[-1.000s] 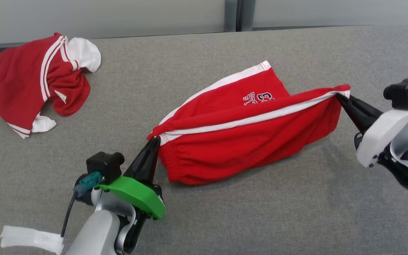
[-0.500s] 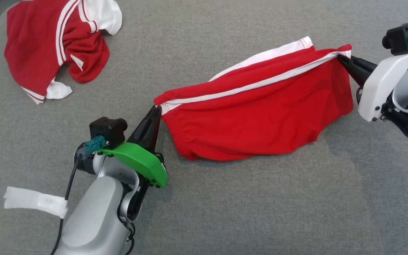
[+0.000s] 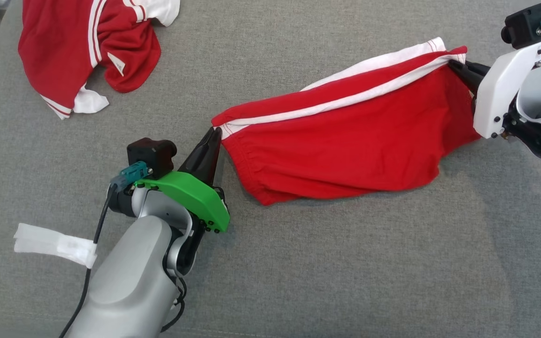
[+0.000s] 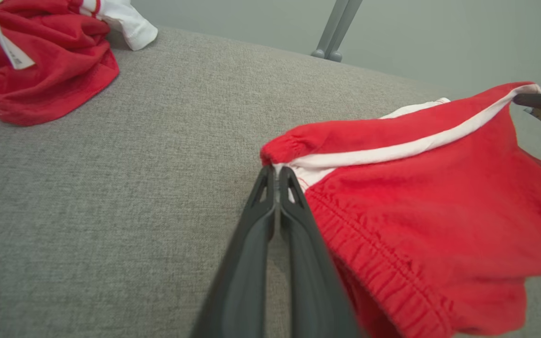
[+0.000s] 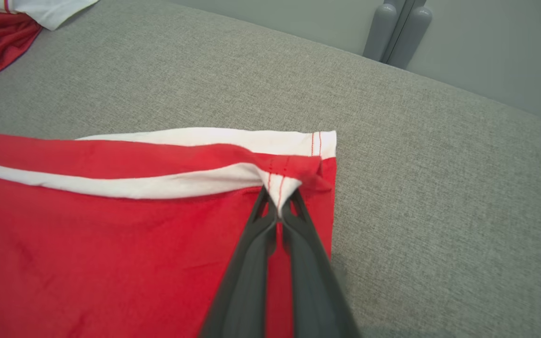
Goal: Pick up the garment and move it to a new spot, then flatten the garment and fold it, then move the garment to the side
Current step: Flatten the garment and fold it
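1. We see the red shorts (image 3: 345, 150) stretched out over the middle and right part of the grey upholstered bench (image 3: 345, 263), running slantwise from near-left to far-right.
2. The left gripper (image 3: 214, 136) is pinched tight on the near-left end of the white-striped edge, beside the gathered waistband; the left wrist view shows its fingers pressed together on that corner (image 4: 277, 173).
3. The right gripper (image 3: 453, 66) is likewise clamped on the far-right end of the same stripe, with the stitched white corner caught between its fingers (image 5: 280, 209).
4. The striped edge runs taut between the two grips, and the red cloth (image 5: 87, 244) sags below it toward the bench.
5. A crumpled red-and-white shirt (image 3: 78, 42) lies by the bench's far left corner, well apart from the shorts, with bare fabric between them.
6. A white strip (image 3: 54, 244) sits near the left edge, beside the left arm.
7. The near part of the bench, in front of the shorts, is open grey surface; behind them the far edge lies close, as the right wrist view shows.
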Controlling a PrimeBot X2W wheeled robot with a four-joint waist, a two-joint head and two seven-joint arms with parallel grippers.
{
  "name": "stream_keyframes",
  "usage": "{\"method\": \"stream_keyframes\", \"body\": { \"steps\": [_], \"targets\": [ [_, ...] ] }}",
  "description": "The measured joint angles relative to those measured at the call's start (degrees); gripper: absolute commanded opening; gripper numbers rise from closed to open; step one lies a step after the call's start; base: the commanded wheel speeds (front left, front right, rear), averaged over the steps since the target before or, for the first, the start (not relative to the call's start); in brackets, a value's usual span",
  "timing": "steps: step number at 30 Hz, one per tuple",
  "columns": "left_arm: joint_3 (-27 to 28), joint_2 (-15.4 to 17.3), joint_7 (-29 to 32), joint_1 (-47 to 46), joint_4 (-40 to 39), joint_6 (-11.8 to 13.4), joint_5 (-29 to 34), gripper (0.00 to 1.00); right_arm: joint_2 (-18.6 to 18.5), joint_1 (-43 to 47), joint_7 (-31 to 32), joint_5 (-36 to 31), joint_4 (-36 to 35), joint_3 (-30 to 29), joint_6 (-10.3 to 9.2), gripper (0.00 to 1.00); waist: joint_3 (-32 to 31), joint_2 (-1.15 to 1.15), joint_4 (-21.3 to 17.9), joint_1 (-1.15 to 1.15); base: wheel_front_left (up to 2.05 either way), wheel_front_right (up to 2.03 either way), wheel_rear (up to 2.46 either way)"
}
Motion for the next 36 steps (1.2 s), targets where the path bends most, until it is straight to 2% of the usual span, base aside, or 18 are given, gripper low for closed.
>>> {"method": "stream_keyframes", "body": {
  "steps": [8, 11, 14, 15, 16, 18, 23, 24, 36],
  "targets": [
    [-1.5, -0.1, -0.7, -2.0, 2.4, 0.9, -2.3, 0.0, 0.4, -2.1, -0.8, 0.0, 3.9, 1.0, 0.0, 0.0, 0.4, 0.0, -0.3, 0.0, 0.0, 0.0, 0.0],
    [-1.9, -0.2, -1.2, -2.8, 3.1, 1.3, -2.8, 0.0, 1.0, -3.4, -2.2, 0.0, 5.0, 1.2, 0.0, 0.09, 0.6, 0.0, -0.4, 0.0, 0.0, 0.0, 0.0],
    [-2.6, -0.2, -1.6, -3.4, 4.0, 1.4, -3.2, 0.0, 1.3, -4.6, -3.8, -0.2, 6.3, 1.3, 0.0, 0.49, 0.8, 0.0, -0.4, 0.0, 0.0, 0.0, 0.0],
    [-3.0, -0.2, -2.0, -3.6, 4.0, 1.4, -3.4, 0.24, 1.3, -4.8, -4.3, -0.3, 6.8, 1.3, 0.0, 1.0, 0.8, 0.0, -0.4, 0.0, 0.0, 0.0, 0.0],
    [-3.4, -0.2, -2.0, -3.8, 4.0, 1.4, -3.7, 0.24, 1.3, -5.0, -4.9, -0.4, 7.4, 1.3, 0.0, 1.0, 0.8, 0.0, -0.4, 0.0, 0.0, 0.0, 0.0],
    [-3.9, -0.3, -2.5, -4.3, 4.2, 1.4, -4.6, 0.56, 1.4, -5.6, -6.3, -0.6, 9.1, 1.4, 0.0, 1.0, 0.9, 0.0, -0.4, 0.0, 0.0, 0.0, 0.0],
    [-5.1, -0.3, -3.4, -5.3, 4.6, 1.4, -5.9, 0.85, 1.8, -6.1, -8.1, -0.6, 11.1, 1.9, 0.0, 1.0, 0.9, 0.0, -0.3, 0.0, 0.0, 0.0, 0.0],
    [-5.2, -0.3, -3.5, -5.3, 4.8, 1.5, -6.1, 1.0, 1.8, -6.2, -8.2, -0.6, 11.4, 2.1, 0.0, 1.0, 0.9, 0.0, -0.3, 0.0, 0.0, 0.0, 0.0],
    [-5.6, -0.3, -4.6, -5.4, 8.1, 1.8, -5.7, 1.0, 1.4, -6.8, -13.2, 0.7, 14.9, 3.0, 0.0, 1.0, -1.3, 0.0, -0.6, 0.0, 0.0, 0.0, 0.0]
  ]
}}
